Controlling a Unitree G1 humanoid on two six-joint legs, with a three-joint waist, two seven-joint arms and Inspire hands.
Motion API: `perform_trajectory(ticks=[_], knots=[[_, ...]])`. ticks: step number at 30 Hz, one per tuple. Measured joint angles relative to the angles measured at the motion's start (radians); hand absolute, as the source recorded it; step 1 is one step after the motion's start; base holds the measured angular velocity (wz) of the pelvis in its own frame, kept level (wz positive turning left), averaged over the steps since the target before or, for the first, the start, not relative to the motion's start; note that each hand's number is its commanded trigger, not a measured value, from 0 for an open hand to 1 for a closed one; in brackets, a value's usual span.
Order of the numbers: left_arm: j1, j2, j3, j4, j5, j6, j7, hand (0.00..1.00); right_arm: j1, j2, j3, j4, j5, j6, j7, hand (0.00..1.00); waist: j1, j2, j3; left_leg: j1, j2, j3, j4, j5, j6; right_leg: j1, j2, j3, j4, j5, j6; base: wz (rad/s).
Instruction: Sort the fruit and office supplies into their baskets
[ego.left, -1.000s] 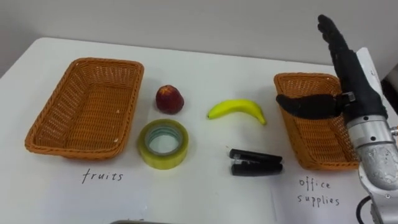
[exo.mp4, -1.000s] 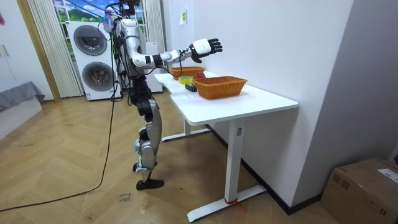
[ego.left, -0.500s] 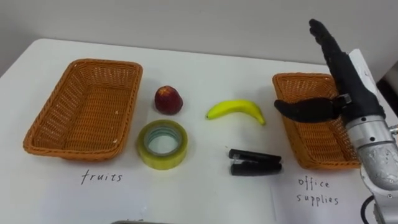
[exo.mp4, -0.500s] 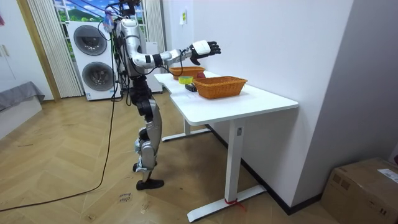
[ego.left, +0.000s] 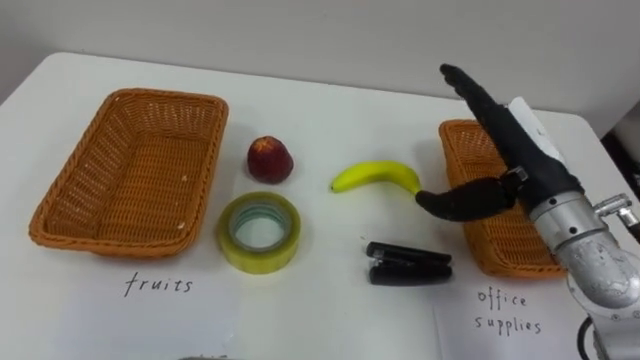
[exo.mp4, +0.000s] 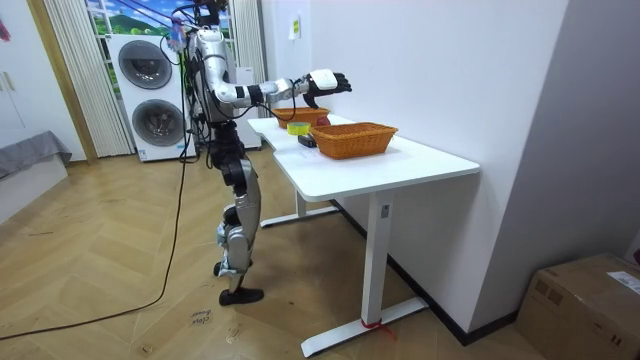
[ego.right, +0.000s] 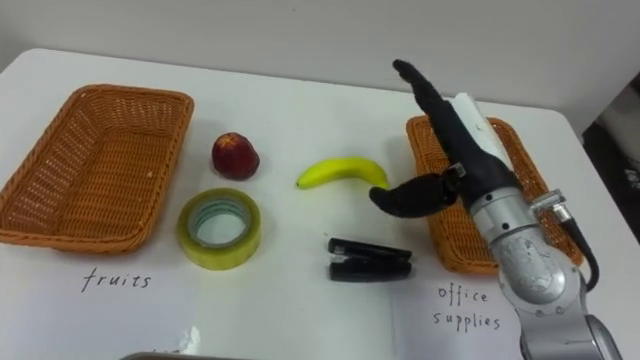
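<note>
The right hand (ego.left: 528, 165), empty with fingers straight and thumb spread, hovers centre right, just beside the curved yellow banana (ego.left: 375, 176) lying on the white surface (ego.left: 330, 110), probably its target. Close around the banana's middle, then carry it to the woven orange basket (ego.left: 80, 170) at left.

Handwritten "fruits" (ego.left: 160, 285) stands on the white surface (ego.left: 330, 110) just before the left basket (ego.left: 130, 165). "Office supplies" (ego.left: 508, 310), in two lines, stands before the right basket (ego.left: 458, 150).

Baskets (ego.left: 75, 185) (ego.left: 497, 245) x2; banana (ego.left: 375, 176), red fruit (ego.left: 269, 160), tape roll (ego.left: 258, 261), stapler (ego.left: 408, 264) x1 ea.
</note>
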Motion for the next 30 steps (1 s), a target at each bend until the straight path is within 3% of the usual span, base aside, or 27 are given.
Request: perform_trajectory(ticks=[16,24,30], knots=[[0.001,0.017,-0.018,0.0,0.001,-0.002,-0.021,0.0,0.0,0.0,0.002,0.0,-0.061,0.003,0.106,0.0,0.002,-0.014,0.001,0.003,0.002,0.006,0.0,0.0,0.0,0.002,0.003,0.004,0.001,0.002,-0.001,0.0],[-0.004,0.034,-0.05,-0.009,0.001,-0.002,-0.023,0.0,0.021,-0.019,0.056,0.004,-0.148,0.026,0.186,0.0,0.024,-0.02,0.0032,0.001,0.001,0.007,0.001,0.0,0.0,-0.002,0.002,0.006,-0.005,0.004,-0.001,0.0],[-0.005,0.038,-0.055,-0.016,0.0,-0.001,-0.041,0.0,0.051,-0.022,0.086,0.006,-0.172,0.065,0.27,0.0,0.033,-0.024,0.0044,0.0,0.001,0.005,0.0,0.0,0.0,-0.001,0.003,0.005,-0.014,0.006,0.0,0.01]])
